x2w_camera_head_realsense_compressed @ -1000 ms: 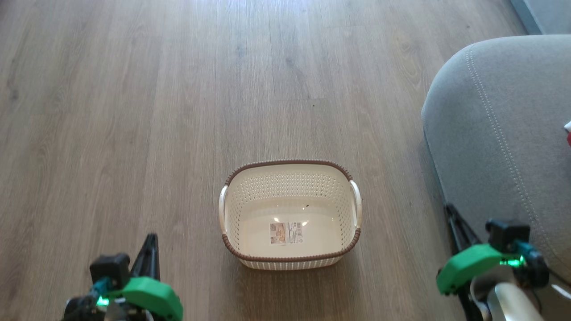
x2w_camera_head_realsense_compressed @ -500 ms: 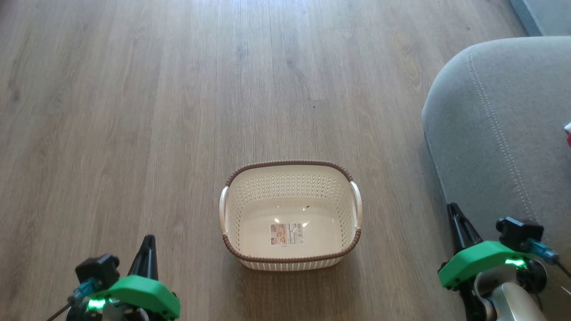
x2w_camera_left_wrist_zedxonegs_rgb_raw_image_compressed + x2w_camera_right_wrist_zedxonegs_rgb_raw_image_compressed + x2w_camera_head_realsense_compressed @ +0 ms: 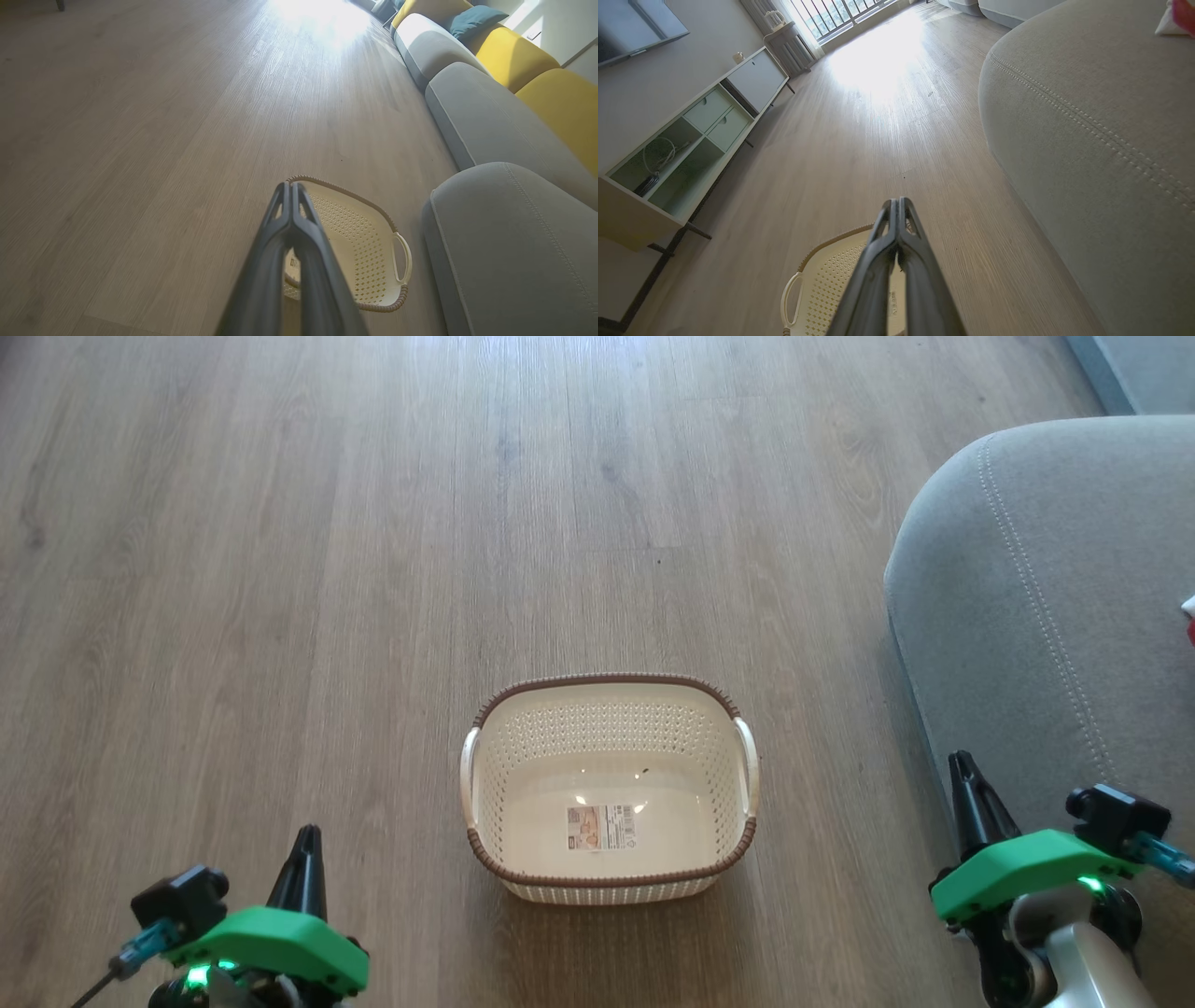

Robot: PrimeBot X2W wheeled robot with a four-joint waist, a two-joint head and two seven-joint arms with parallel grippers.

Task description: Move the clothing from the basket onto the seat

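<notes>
The basket (image 3: pixel 607 878) stands on the floor (image 3: pixel 280 569) near the seat (image 3: pixel 1027 616); a red-and-white edge of the clothing (image 3: pixel 1189 618) lies on the seat. The left gripper (image 3: pixel 306 835) and right gripper (image 3: pixel 959 765) flank the basket, fingers pressed together.

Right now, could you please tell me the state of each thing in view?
basket: upright, empty.
clothing: out of the basket, lying on the seat, cut off by the frame edge.
left gripper: shut, holding nothing.
right gripper: shut, holding nothing.
</notes>
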